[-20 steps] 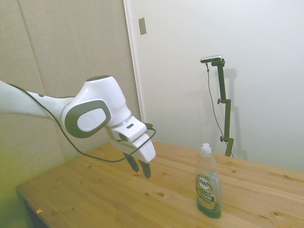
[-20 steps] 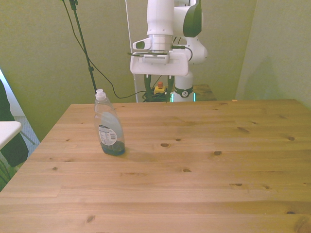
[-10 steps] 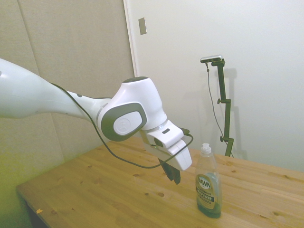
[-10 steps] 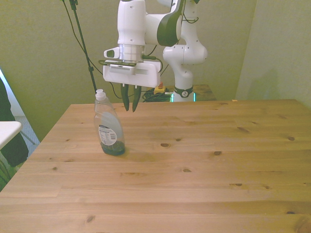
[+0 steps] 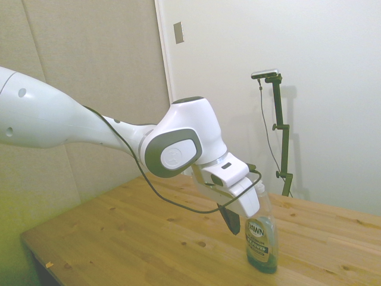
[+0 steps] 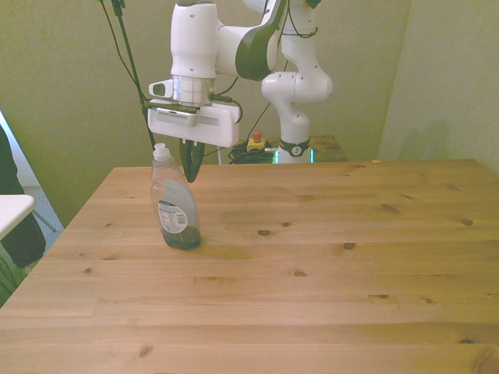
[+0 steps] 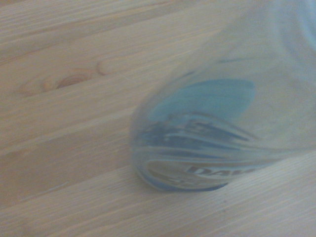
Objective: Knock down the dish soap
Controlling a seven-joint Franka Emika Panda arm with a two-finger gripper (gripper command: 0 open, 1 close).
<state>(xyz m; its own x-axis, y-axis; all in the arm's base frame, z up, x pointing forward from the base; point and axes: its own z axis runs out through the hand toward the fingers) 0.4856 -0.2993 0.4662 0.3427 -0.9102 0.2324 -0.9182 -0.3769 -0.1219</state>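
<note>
The big wooden plank counter (image 6: 312,257) is carrying the slim clear plastic dish soap bottle with a white cap (image 6: 175,204), standing upright left of the front view's centre (a blurry close-up fills the wrist view (image 7: 217,128)). The white arm's dark pincer (image 6: 190,161) is hanging clenched just beside the bottle's neck.

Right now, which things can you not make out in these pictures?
- Contact between the hand and the dish soap: side view, the hand covers the bottle's neck; front view, too close to tell.
- Bottle cap: side view, hidden behind the hand.
- Label print: wrist view, blurred.
</note>
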